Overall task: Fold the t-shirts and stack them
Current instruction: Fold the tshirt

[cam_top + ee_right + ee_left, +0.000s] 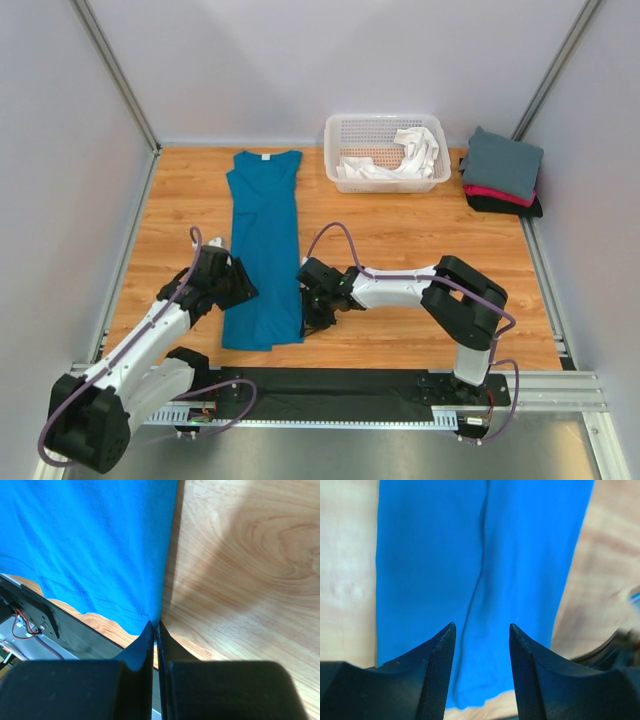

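A teal-blue t-shirt (265,240) lies on the wooden table as a long narrow strip, white neck label at its far end. My left gripper (238,284) hovers over the strip's left near edge. In the left wrist view it (482,626) is open, with blue cloth (470,555) below and nothing between its fingers. My right gripper (306,318) is at the strip's near right corner. In the right wrist view it (156,624) is shut, pinching the hem corner of the teal shirt (90,540). Folded slate-grey (502,160), red-pink (498,193) and black (508,207) shirts are stacked at the back right.
A white lattice basket (380,120) stands at the back centre with crumpled white cloth (405,158) in it. Metal frame posts and grey walls enclose the table. The black base rail (330,392) runs along the near edge.
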You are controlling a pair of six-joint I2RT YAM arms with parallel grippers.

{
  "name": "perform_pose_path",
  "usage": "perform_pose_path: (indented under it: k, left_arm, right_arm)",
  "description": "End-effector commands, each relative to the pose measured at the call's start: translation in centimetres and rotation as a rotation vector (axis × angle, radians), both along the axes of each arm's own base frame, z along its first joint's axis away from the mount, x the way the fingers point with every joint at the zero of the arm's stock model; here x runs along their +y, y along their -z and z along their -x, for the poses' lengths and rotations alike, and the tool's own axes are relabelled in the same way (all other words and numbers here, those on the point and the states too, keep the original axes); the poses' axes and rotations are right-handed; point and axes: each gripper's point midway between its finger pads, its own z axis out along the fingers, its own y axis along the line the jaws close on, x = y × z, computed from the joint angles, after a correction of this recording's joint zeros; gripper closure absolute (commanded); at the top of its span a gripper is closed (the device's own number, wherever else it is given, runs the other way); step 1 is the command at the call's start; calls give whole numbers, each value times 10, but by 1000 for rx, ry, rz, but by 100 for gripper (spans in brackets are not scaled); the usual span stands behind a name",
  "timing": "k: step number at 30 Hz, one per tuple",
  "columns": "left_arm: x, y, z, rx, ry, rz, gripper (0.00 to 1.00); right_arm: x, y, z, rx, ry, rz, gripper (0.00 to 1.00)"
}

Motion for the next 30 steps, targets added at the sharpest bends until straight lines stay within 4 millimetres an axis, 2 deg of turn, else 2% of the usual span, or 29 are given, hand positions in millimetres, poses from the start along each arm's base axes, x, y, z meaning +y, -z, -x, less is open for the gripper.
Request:
perform_pose_path:
  k: [1, 2, 5, 9, 14, 19, 22, 27, 28, 30]
  left_arm:
    - [0, 3, 29, 36, -59, 32, 46]
    - [-1, 3, 35, 40, -66, 47, 46]
    - [13, 3, 44, 14, -113, 13, 44]
    - [38, 4, 52, 22, -207, -78, 39]
    - [59, 21, 80, 155, -312, -151, 36]
    - [56, 31, 100, 224, -372, -100, 37]
    - [51, 32, 105, 229, -379, -64, 40]
    - [45, 40, 132, 291, -405, -18, 41]
    - [44, 41, 134, 289, -394, -9, 46]
    - [41, 42, 136, 290, -387, 13, 48]
  right_arm:
    - [-20, 13, 13, 23, 0, 57, 100]
    - [-22, 14, 15, 31, 4, 53, 100]
    - [-26, 15, 19, 37, 7, 44, 100]
    - [-26, 14, 20, 30, -8, 30, 99]
    - [-23, 12, 16, 10, -4, 22, 99]
    - [-23, 9, 12, -5, 5, 22, 100]
    - [-24, 10, 11, -3, 12, 29, 99]
    - [-25, 8, 11, -7, 17, 33, 99]
    - [-25, 7, 10, -7, 16, 33, 100]
    - [-24, 8, 10, -7, 14, 37, 100]
